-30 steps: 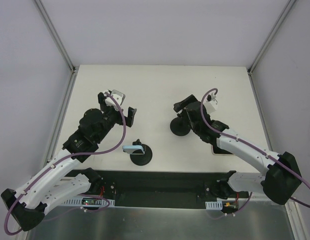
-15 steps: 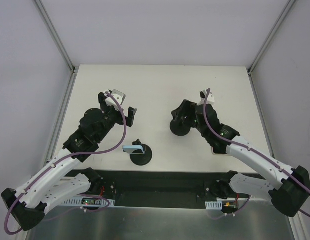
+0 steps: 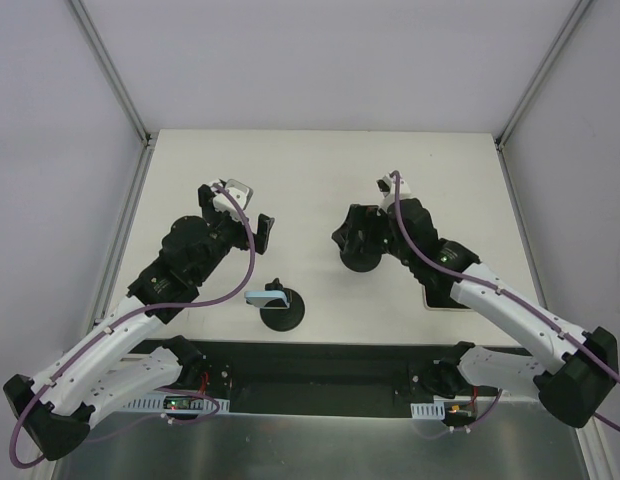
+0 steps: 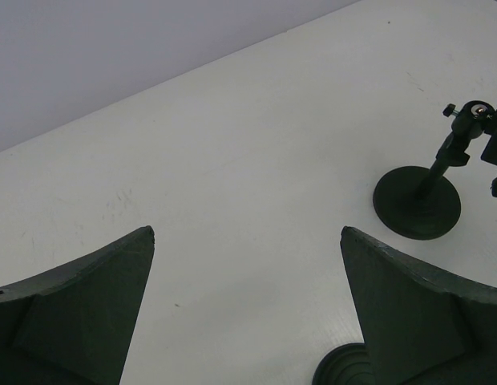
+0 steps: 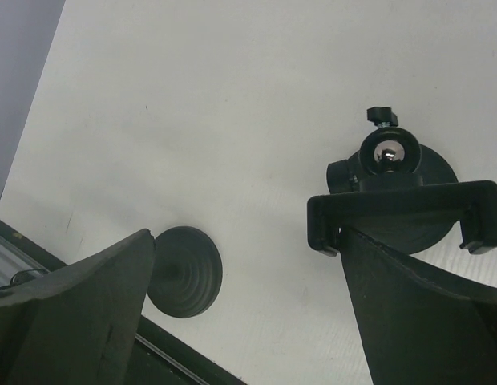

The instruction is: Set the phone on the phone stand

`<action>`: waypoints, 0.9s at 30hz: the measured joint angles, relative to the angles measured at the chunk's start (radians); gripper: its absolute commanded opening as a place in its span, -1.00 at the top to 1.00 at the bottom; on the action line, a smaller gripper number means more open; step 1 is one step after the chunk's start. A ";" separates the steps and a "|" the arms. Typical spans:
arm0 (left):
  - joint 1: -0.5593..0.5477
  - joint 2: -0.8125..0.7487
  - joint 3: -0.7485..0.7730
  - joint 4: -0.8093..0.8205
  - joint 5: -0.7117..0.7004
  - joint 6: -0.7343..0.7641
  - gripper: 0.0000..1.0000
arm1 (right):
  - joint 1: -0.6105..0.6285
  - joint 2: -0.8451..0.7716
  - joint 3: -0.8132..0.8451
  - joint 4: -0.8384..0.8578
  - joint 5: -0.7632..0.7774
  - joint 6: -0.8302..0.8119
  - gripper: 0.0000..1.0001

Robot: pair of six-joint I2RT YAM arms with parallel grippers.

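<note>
A dark phone (image 3: 437, 297) lies flat on the table at the right, partly under my right forearm. A black stand (image 3: 361, 257) with a round base stands mid-table. In the right wrist view its black clamp (image 5: 405, 212) and ball joint sit just beyond my right finger. My right gripper (image 3: 353, 232) (image 5: 247, 233) is open and empty, hovering above this stand. My left gripper (image 3: 240, 215) (image 4: 247, 233) is open and empty over bare table at the left. The stand also shows in the left wrist view (image 4: 418, 200).
A second black stand (image 3: 284, 310) with a light-blue piece (image 3: 267, 297) on top stands near the table's front edge; its round base shows in the right wrist view (image 5: 184, 271) and in the left wrist view (image 4: 345, 366). A black strip (image 3: 320, 362) borders the front edge.
My right gripper has swung left and nearer, from beside the mid-table stand to over it. The left arm has not moved.
</note>
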 measured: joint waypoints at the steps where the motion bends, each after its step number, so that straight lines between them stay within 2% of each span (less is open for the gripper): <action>1: 0.000 0.001 0.000 0.000 0.000 0.000 -0.98 | 0.000 0.008 0.002 0.003 -0.015 -0.002 -0.99; 6: 0.000 0.005 0.000 0.000 0.000 0.000 -0.98 | 0.000 0.003 0.001 0.002 -0.033 -0.003 -0.99; 10: 0.000 0.006 0.000 0.000 0.000 0.000 -0.98 | 0.001 -0.070 0.000 -0.049 0.061 -0.005 -0.99; 16: 0.000 0.008 0.000 0.000 0.001 -0.001 -0.98 | -0.027 -0.321 -0.055 -0.244 0.523 0.079 -0.96; 18: 0.000 0.008 0.000 0.000 0.002 -0.001 -0.98 | -0.101 -0.379 -0.077 -0.360 0.628 0.166 -0.99; 20: 0.000 0.007 0.000 0.000 0.002 -0.001 -0.98 | -0.225 -0.407 -0.102 -0.456 0.637 0.248 -0.99; 23: 0.000 0.006 0.000 0.000 0.003 -0.002 -0.98 | -0.478 -0.413 -0.144 -0.614 0.534 0.360 -0.99; 27: 0.000 0.002 0.000 0.000 0.010 -0.008 -0.98 | -0.697 -0.346 -0.172 -0.760 0.346 0.429 -0.99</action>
